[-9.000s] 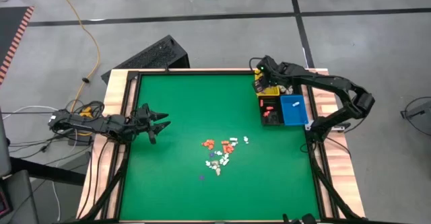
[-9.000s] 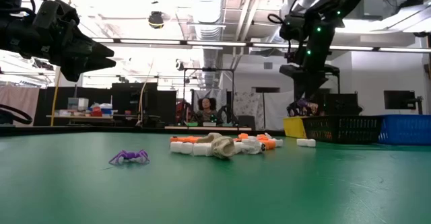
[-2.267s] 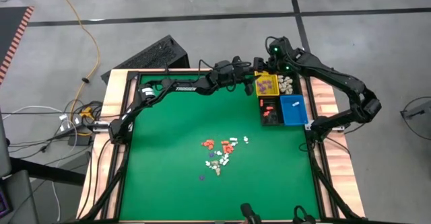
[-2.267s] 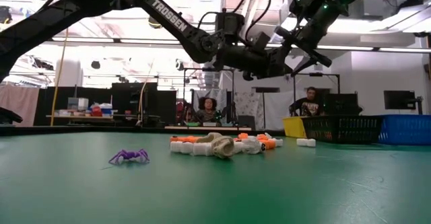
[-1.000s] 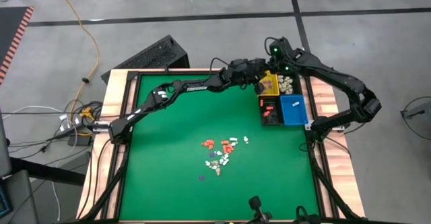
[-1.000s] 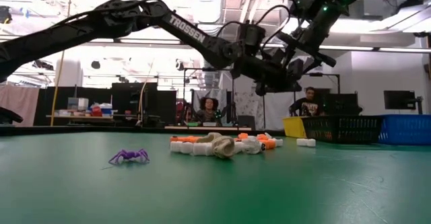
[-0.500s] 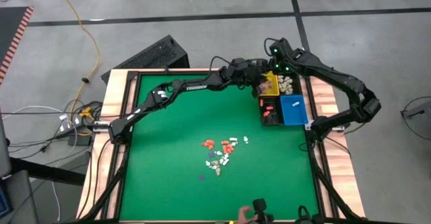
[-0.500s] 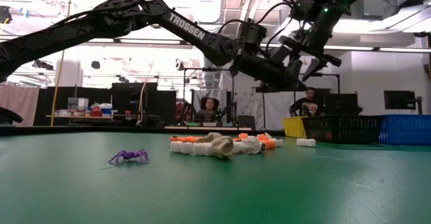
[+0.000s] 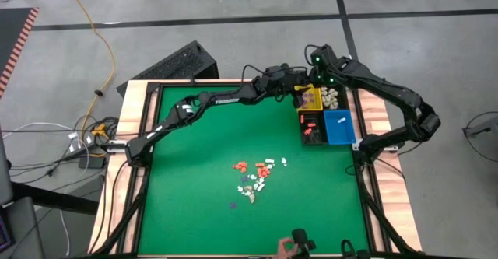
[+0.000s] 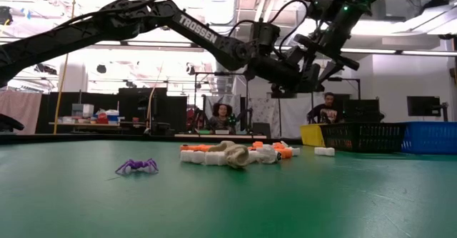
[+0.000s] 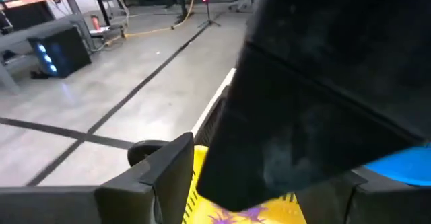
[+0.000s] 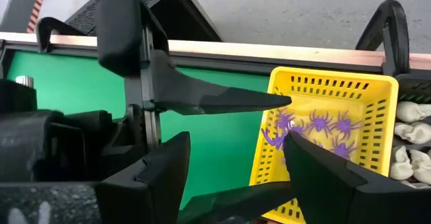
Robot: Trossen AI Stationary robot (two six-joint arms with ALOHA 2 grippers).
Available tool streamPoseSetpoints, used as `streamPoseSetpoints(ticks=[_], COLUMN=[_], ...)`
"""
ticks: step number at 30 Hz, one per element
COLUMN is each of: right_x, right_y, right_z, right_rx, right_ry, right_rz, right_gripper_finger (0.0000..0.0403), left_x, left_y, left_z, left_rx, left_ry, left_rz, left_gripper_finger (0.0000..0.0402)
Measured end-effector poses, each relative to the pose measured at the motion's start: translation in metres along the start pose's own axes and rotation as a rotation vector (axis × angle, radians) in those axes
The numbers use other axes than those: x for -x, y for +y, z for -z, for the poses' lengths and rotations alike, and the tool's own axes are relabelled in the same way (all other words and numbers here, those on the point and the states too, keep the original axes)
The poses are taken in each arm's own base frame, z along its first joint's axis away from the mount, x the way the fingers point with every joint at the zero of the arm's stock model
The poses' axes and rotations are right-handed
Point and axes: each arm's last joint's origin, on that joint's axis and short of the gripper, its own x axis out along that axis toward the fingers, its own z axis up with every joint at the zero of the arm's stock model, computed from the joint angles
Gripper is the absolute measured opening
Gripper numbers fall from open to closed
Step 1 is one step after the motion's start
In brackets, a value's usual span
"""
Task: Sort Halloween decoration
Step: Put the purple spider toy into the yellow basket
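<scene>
Trinkets (image 9: pixel 254 177) sit in a loose heap mid-counter (image 9: pixel 194 181): cream, orange and a few purple bits. One purple spider (image 10: pixel 136 166) lies apart from the heap on the near side. More purple spiders (image 12: pixel 316 126) are already down in the yellow bin (image 12: pixel 380 86) at the far right corner, with cream pieces (image 12: pixel 412 150) just beside that bin. The black bin (image 9: pixel 311 128) and the blue bin (image 9: pixel 338 127) stand right next to it.

Left claw (image 12: pixel 269 120) is stretched right across the counter and hovers at the yellow bin's edge, fingers spread wide, a finger of the right claw between them. Right claw (image 9: pixel 317 57) hangs just beyond the same bin, also wide and empty.

The risk, as I read it: both arms are crowded over one corner. If either swings back carelessly, links could clip each other. A low exit by the left claw might catch the bin wall and drag or tip it, spilling sorted spiders. A person's hand (image 9: pixel 282 246) shows at the counter's near edge, well away from the arms for now.
</scene>
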Motion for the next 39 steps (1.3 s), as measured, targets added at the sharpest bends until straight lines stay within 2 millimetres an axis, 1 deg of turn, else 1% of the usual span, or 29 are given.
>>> streamPoseSetpoints(ticks=[5,8,11,18,20,28,31,36,39], right_x=[0.0,0.0,0.0,0.0,0.0,-0.001,-0.001,0.001,0.001], right_y=[0.0,0.001,0.002,0.002,0.002,0.002,0.0,-0.002,-0.002], right_z=[0.0,0.0,0.001,0.001,0.001,0.0,-0.002,-0.007,-0.009], right_rx=[0.0,0.001,0.005,0.004,-0.002,0.0,-0.001,-0.008,-0.015], right_ry=[0.002,0.002,0.0,0.011,0.015,-0.009,-0.042,-0.146,-0.155], right_rz=[-0.007,-0.008,-0.013,-0.028,-0.027,-0.002,0.021,0.106,0.095], right_gripper_finger=[0.026,0.026,0.026,0.026,0.026,0.026,0.026,0.026,0.026], left_x=[0.0,0.0,0.0,0.0,0.0,0.0,0.0,0.0,-0.001], left_y=[-0.003,-0.003,-0.004,-0.005,-0.005,-0.004,-0.003,-0.004,-0.003], left_z=[0.0,0.0,0.0,-0.001,-0.001,0.002,0.003,0.005,0.004], left_rx=[-0.029,-0.004,0.005,-0.019,-0.024,-0.037,-0.029,-0.007,0.011], left_ry=[0.0,0.008,-0.001,-0.01,-0.003,0.028,0.038,0.044,0.041], left_rz=[-0.017,-0.03,-0.013,-0.005,-0.005,-0.025,-0.056,-0.046,-0.049], left_gripper_finger=[0.0216,0.0203,0.0164,0.0037,0.0015,0.0006,0.0001,0.0001,0.0006])
